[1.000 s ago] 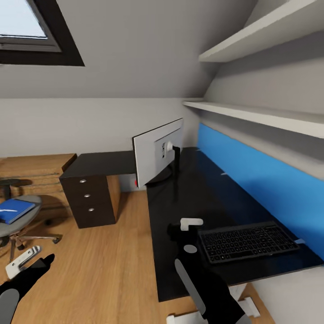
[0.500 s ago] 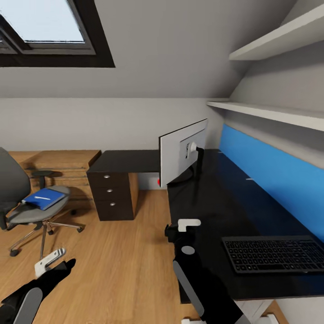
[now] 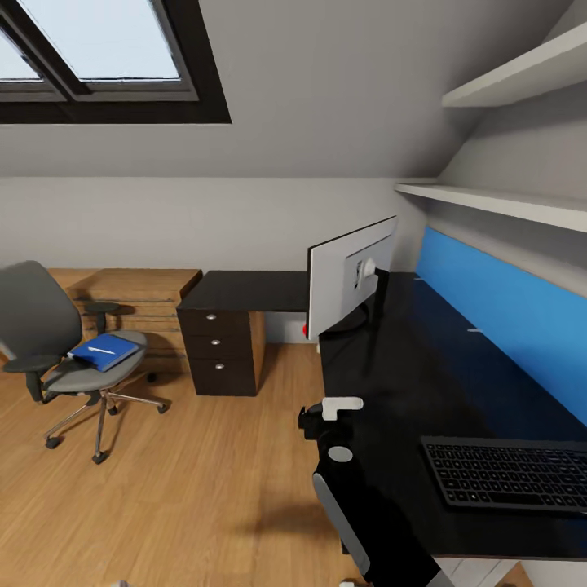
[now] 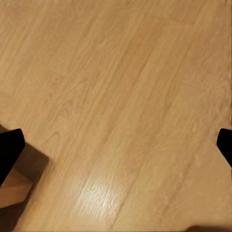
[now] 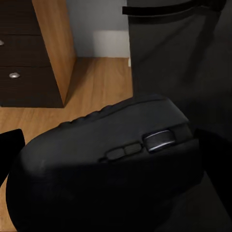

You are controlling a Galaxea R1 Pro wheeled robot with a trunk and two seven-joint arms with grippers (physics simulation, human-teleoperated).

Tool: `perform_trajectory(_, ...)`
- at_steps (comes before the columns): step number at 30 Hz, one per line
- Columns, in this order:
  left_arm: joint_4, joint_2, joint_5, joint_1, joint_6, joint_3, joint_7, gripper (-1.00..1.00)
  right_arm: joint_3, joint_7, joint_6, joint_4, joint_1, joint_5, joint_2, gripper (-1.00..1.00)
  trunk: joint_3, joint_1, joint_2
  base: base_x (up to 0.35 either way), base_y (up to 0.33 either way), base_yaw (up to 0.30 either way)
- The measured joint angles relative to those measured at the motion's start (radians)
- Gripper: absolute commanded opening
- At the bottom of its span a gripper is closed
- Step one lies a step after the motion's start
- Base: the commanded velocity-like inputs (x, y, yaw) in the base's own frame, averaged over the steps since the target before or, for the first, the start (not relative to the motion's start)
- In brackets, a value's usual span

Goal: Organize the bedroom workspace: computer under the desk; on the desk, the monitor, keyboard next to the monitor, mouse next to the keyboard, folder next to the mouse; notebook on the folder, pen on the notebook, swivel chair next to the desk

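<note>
A long black glossy desk runs along the wall beneath a bright blue back panel, with a dark three-drawer cabinet standing at its far end on the light wooden plank floor. A grey swivel chair on a chrome star base stands well apart from the desk, at the left of the head view. A flat white-backed monitor on a black stand sits upright on the desk's far part, and a black low-profile keyboard lies flat on the near part, well apart from the monitor. A blue folder with a thin white pen on it rests on the chair seat. The right gripper hangs at the desk's near edge, its dark fingers clamped on either side of a black computer mouse with a grey scroll wheel. The left gripper points at bare floor, its black fingertips spread wide with nothing between them.
</note>
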Motion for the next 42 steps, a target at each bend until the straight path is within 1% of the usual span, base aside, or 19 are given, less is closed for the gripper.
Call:
perform_trajectory(1, 0.033, 0.001, -0.003, 0.000, -0.048, -0.073, 0.003, 1.00, 0.001, 0.000, 0.000, -0.002, 0.004, 0.000, 0.000, -1.00, 0.000, 0.000, 0.000, 0.000, 0.018, 0.001)
perform_trajectory(2, 0.046, 0.001, -0.002, 0.000, -0.068, -0.107, 0.005, 1.00, 0.002, 0.000, 0.000, -0.007, 0.009, 0.000, 0.000, -1.00, 0.000, 0.000, 0.000, 0.000, 0.040, 0.001)
perform_trajectory(6, 0.066, 0.001, -0.001, 0.000, -0.100, -0.156, 0.002, 1.00, 0.004, 0.000, -0.003, -0.050, 0.035, 0.000, 0.001, -1.00, 0.000, 0.000, 0.000, 0.000, 0.189, 0.000)
perform_trajectory(13, 0.069, 0.000, -0.001, 0.001, -0.103, -0.162, -0.001, 1.00, 0.003, 0.000, -0.008, -0.061, 0.041, 0.001, -0.001, -1.00, 0.001, 0.000, 0.000, 0.000, 0.298, 0.000)
perform_trajectory(27, 0.070, -0.001, -0.001, 0.001, -0.103, -0.163, -0.002, 1.00, 0.003, 0.000, -0.008, -0.060, 0.041, 0.001, 0.000, -1.00, 0.022, 0.000, 0.000, 0.000, 0.323, 0.000)
perform_trajectory(35, 0.107, -0.001, -0.002, 0.001, -0.103, -0.166, -0.003, 1.00, 0.004, 0.000, -0.018, -0.055, 0.041, 0.001, 0.000, -1.00, 0.034, 0.000, 0.000, 0.000, 0.335, 0.000)
perform_trajectory(42, 0.111, -0.001, -0.002, 0.001, -0.103, -0.167, -0.003, 1.00, 0.003, 0.003, -0.024, -0.043, 0.041, 0.002, 0.000, -1.00, 0.037, 0.000, 0.000, 0.012, 0.335, 0.000)
